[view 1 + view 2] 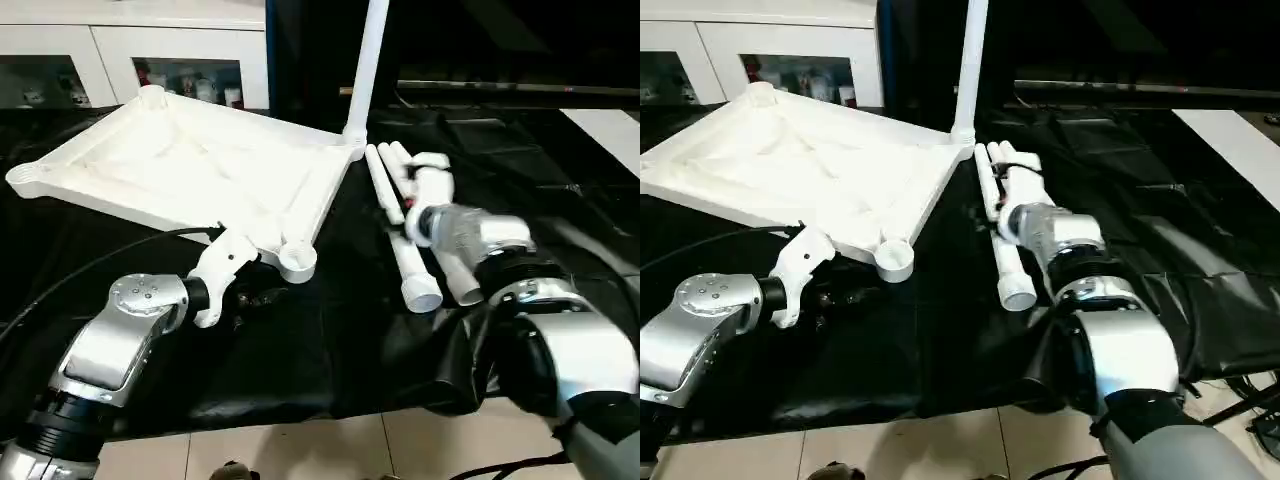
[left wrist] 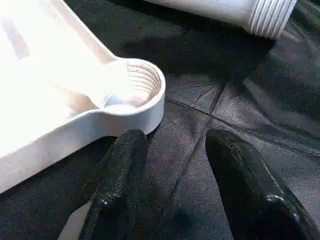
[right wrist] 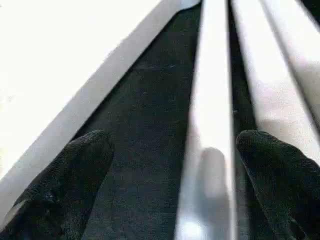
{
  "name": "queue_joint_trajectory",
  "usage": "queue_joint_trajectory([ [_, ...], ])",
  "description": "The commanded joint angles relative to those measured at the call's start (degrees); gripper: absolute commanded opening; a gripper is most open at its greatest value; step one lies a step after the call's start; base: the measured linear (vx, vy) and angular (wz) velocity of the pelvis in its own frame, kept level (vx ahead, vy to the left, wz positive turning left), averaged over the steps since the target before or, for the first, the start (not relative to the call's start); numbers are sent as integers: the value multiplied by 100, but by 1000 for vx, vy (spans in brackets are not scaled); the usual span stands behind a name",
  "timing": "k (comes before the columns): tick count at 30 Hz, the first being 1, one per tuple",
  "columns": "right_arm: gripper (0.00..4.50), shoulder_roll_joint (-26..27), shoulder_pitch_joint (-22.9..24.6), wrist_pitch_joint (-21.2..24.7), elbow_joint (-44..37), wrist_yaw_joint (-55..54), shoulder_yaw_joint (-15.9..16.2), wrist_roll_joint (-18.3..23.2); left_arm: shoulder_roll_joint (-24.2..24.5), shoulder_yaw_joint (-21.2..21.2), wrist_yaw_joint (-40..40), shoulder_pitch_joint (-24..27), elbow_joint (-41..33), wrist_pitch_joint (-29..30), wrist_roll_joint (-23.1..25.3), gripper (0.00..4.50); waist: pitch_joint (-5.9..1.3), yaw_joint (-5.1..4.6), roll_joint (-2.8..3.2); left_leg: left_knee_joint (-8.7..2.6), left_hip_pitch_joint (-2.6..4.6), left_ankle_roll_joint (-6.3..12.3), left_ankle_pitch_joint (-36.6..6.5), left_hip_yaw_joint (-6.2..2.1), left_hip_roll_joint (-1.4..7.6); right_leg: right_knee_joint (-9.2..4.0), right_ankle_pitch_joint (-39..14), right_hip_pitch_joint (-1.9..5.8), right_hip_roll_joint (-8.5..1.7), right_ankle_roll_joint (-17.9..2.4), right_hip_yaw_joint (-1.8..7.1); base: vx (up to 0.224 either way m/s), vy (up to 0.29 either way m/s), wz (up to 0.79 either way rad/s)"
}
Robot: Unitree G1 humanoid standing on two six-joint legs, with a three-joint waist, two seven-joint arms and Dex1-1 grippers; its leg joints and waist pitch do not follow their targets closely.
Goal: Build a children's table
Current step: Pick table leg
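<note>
The children's table's white tabletop [image 1: 180,160] lies underside up on the black cloth, turned at an angle. One white leg [image 1: 365,70] stands upright in its far right corner socket. Several loose legs [image 1: 412,262] lie side by side to the tabletop's right. My left gripper [image 2: 177,140] is open just short of the empty near corner socket [image 2: 131,85], with only cloth between its fingers. My right gripper [image 3: 175,145] is wide open above the loose legs, straddling one leg [image 3: 212,100] without closing on it; the tabletop's rim [image 3: 100,90] runs alongside.
A white cabinet with glass doors [image 1: 150,50] stands behind the work table. The black cloth [image 1: 330,350] ends at the table's front edge above a tiled floor [image 1: 300,440]. A black cable [image 1: 90,270] loops by my left forearm.
</note>
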Motion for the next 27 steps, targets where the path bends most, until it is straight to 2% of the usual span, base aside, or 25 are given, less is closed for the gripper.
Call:
queue_joint_trajectory([
  [1, 444, -71, -39, -63, 91, -132, -19, -60, 29, -29, -7, -27, -101, 57, 5, 237, -417, -3, 78, -383, 145, -357, -1547, -55, 91, -347, -1281, 252, -242, -1057, 212, 0, 0, 0],
  [12, 444, 115, 129, 321, 367, -19, 129, -142, 13, -45, 6, -83, -96, 73, -24, 237, -420, -4, 81, -381, 142, -329, -1481, -55, 99, -331, -1193, 255, -241, -1093, 209, 0, 0, 0],
  [27, 444, 225, 60, 133, 328, 152, 53, -106, 2, -56, 15, -118, -26, 19, -1, 237, -425, -2, 86, -379, 145, -350, -1487, -59, 98, -323, -1174, 259, -243, -1097, 209, 0, 0, 0],
])
